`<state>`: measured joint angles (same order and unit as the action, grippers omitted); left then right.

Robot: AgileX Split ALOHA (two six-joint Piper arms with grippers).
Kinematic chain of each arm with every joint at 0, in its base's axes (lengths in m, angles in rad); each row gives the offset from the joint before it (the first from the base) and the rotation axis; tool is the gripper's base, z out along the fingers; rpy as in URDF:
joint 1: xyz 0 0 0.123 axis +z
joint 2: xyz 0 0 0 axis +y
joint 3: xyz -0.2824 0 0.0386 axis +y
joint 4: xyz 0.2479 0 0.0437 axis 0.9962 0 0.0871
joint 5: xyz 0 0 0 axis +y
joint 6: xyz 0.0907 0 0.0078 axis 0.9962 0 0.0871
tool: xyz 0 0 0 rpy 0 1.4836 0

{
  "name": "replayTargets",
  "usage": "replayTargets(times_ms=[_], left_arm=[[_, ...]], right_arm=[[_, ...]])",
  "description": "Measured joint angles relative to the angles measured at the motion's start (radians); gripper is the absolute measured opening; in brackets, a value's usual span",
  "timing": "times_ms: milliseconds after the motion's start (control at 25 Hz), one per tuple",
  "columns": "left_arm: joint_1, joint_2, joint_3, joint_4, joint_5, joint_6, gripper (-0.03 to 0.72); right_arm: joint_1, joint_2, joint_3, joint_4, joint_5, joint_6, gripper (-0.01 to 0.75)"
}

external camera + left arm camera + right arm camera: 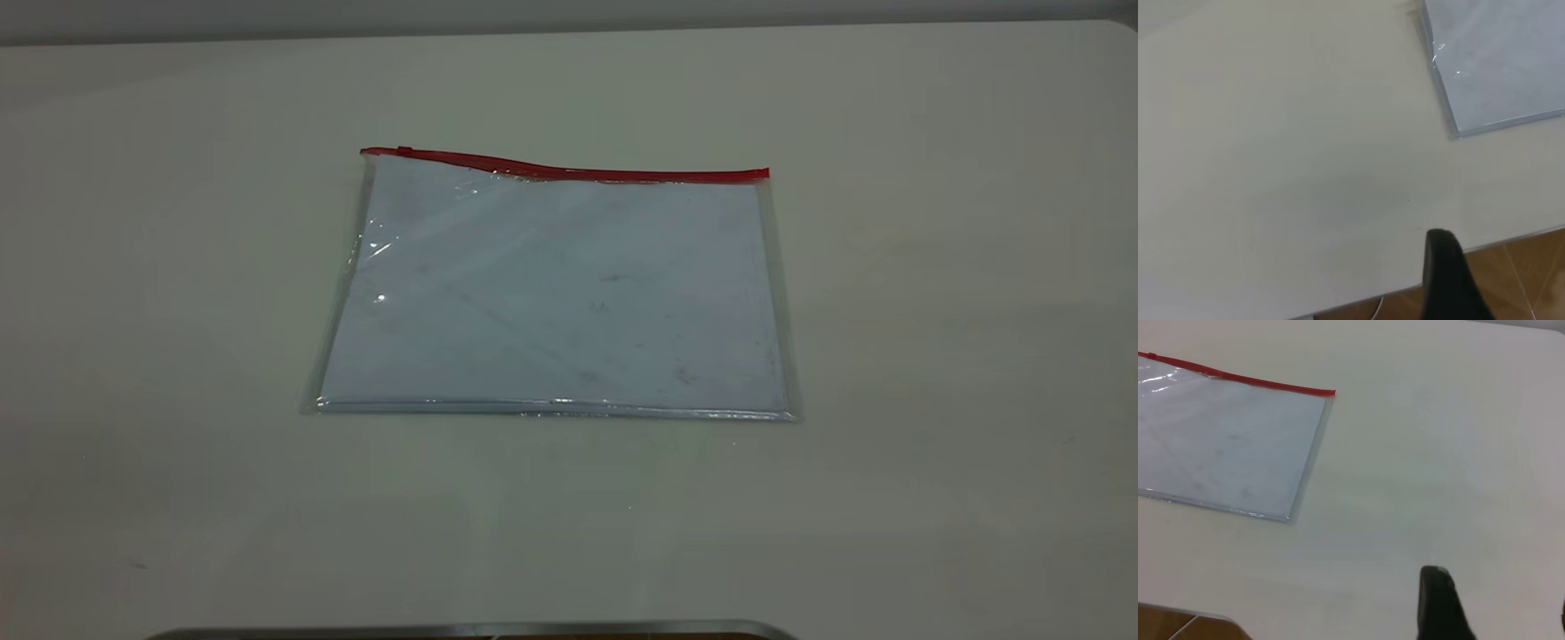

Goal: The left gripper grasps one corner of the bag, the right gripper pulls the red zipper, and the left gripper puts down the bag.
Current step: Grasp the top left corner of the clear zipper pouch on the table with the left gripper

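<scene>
- Clear plastic makes up the bag (556,293), which lies flat near the middle of the pale worktop (933,373) with a bluish-white sheet showing through it.
- Off to the left, the left end effector (1451,280) appears only in its own wrist view, as one black tapering finger above the worktop's near edge, well apart from the bag's nearest corner. Its second finger is out of the picture, and the gripper is open; nothing sits against the finger that shows.
- At the bag's left end, the small red slider (404,151) sits on the red zipper (569,169), just beside the far left corner.
- The red zipper runs along the whole far long edge of the bag, with a slight wave in its left half and a straight run to the right corner.
- Bright glints mark the plastic near the bag's left short edge, and the near long edge lies roughly parallel to the worktop's front.
- Off to the right, the right end effector (1441,603) shows in its wrist view as one dark finger over bare worktop, well apart from the bag's right corners. It is open, though how far cannot be told; nothing is seen in its hold.
- Neither arm appears in the exterior view.
- A dark rounded rim (471,631) shows at that view's lower edge.
</scene>
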<state>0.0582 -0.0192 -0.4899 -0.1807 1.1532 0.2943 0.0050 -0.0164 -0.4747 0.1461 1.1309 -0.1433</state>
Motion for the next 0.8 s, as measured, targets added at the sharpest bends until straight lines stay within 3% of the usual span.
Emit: replayTargets(times_ms=[640, 800], left_arm=[[0.0, 0.0, 0.0, -0.075, 0.0, -0.007, 0.478], [0.0, 0.0, 0.0, -0.07, -0.025, -0.119, 0.471]], right_arm=[[0.0, 0.0, 0.0, 0.026, -0.005, 0.004, 0.45], [0.0, 0.013, 0.0, 0.077, -0.012, -0.012, 0.438]])
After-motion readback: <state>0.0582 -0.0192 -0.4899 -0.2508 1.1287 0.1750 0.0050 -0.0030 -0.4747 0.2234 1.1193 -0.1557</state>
